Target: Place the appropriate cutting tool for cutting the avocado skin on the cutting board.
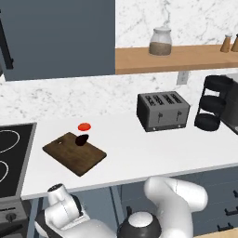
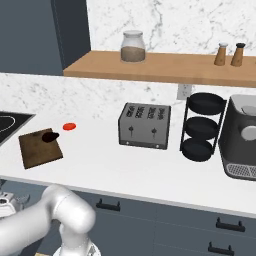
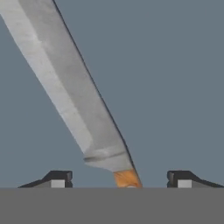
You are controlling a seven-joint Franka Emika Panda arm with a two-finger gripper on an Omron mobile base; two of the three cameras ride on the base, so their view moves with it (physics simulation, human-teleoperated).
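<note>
In the hand view the cutting tool point(image 3: 74, 92), a knife with a long silver blade, slants from the upper left down to its orange-brown handle point(image 3: 127, 178) at the bottom. My gripper point(image 3: 121, 177) is open. Its fingertips point(image 3: 59, 178) stand wide on either side of the handle, with a gap on each side. Behind the knife is a plain blue-grey surface. The dark cutting board point(image 1: 74, 153) point(image 2: 40, 148) lies on the white counter beside the cooktop. The small dark avocado point(image 1: 82, 139) point(image 2: 50, 136) rests on the board's far edge. My arm point(image 1: 65, 211) bends low below the counter's front edge.
A flat red disc point(image 1: 84, 126) lies just behind the board. A grey toaster point(image 1: 162, 110), a black tiered rack point(image 1: 211, 104) and a coffee machine point(image 2: 242, 142) stand further right. The cooktop point(image 1: 11, 158) is at the left. A jar point(image 1: 161, 42) sits on the wooden shelf.
</note>
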